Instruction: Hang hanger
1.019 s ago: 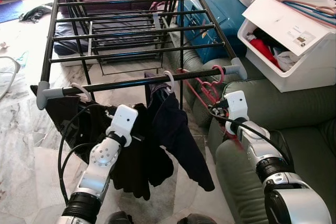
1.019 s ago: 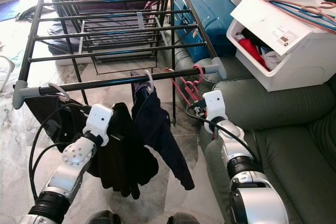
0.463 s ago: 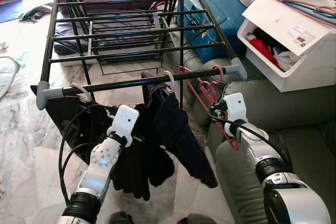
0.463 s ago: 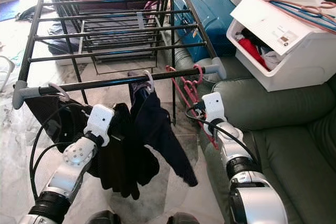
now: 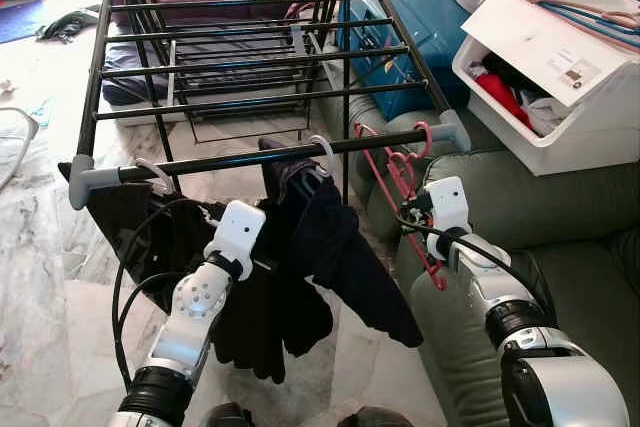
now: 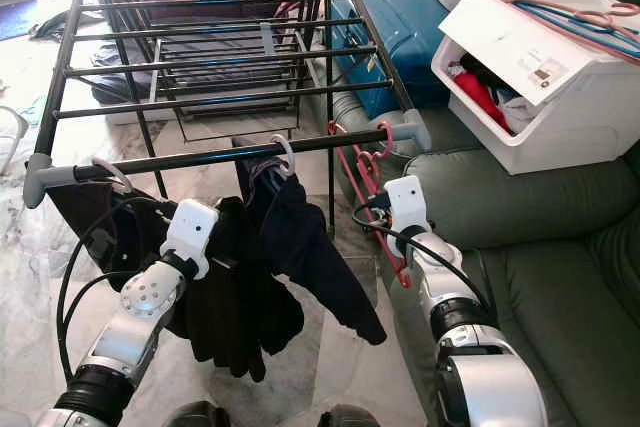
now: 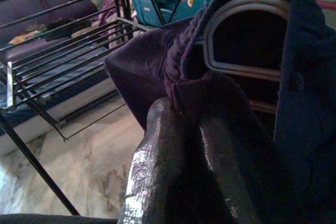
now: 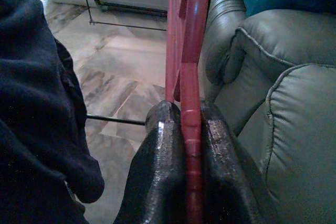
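Note:
A black drying rack stands before me, its front rail running left to right. A red hanger hooks over the rail's right end. My right gripper is shut on its red bar, just below the rail by the sofa arm. At mid rail a dark navy garment hangs from a white hanger. My left gripper is shut on a bunch of that garment's fabric near the collar.
A black garment hangs at the rail's left end. A white box of clothes and hangers sits on the green sofa at right. A blue suitcase lies behind the rack. Marble floor lies to the left.
The red hanger in my right gripper has shifted right along the rail and tilted more upright. The navy garment's tail has swung out to the right.

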Motion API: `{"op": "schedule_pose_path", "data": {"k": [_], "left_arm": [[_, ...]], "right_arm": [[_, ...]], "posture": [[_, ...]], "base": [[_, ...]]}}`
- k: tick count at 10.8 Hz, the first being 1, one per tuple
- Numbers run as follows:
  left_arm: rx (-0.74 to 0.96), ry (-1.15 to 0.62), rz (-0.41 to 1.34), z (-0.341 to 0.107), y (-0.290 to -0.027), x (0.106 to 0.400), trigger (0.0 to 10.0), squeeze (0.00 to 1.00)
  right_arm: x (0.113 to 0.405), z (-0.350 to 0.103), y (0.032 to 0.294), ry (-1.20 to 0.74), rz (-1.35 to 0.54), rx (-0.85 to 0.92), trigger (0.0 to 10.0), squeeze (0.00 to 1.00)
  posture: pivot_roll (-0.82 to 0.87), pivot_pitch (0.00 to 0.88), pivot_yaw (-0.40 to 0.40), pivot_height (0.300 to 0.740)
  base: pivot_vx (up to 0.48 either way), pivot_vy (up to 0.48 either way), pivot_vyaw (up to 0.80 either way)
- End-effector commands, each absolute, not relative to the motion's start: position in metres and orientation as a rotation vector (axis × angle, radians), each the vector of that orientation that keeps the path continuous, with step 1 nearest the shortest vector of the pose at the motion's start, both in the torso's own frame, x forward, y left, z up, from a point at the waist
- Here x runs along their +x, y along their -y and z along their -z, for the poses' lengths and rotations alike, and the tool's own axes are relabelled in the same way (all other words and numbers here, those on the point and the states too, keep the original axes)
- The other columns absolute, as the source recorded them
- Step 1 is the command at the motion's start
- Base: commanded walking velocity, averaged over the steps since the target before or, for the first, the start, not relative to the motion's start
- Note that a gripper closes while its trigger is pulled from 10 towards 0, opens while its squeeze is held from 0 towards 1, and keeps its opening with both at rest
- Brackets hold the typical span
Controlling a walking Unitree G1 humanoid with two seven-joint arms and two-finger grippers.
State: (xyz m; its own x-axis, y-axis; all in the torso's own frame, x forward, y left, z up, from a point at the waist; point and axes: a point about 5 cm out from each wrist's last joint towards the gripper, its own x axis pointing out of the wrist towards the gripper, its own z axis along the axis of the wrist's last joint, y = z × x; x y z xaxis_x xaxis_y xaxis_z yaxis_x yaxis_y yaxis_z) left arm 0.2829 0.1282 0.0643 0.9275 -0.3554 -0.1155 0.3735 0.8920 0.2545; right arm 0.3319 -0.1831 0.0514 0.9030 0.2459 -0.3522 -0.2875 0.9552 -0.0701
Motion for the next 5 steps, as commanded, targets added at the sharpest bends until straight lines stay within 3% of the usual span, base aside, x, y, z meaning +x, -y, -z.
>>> {"op": "schedule_pose_path", "data": {"k": [1, 5], "left_arm": [[0.29, -0.04, 0.386, -0.0694, -0.1256, 0.2855, 10.0, 0.0], [0.288, -0.032, 0.378, -0.0697, -0.1251, 0.2848, 10.0, 0.0]], "right_arm": [[0.3367, -0.0576, 0.1817, -0.322, -0.276, -0.13, 0.0, 0.0], [0.3378, -0.0646, 0.1804, -0.254, -0.274, -0.157, 0.4, 0.0]], "posture": [[-0.07, 0.0, -0.044, 0.74], [-0.07, 0.0, -0.049, 0.74]], "base": [[0.0, 0.0, 0.0], [0.0, 0.0, 0.0]]}}
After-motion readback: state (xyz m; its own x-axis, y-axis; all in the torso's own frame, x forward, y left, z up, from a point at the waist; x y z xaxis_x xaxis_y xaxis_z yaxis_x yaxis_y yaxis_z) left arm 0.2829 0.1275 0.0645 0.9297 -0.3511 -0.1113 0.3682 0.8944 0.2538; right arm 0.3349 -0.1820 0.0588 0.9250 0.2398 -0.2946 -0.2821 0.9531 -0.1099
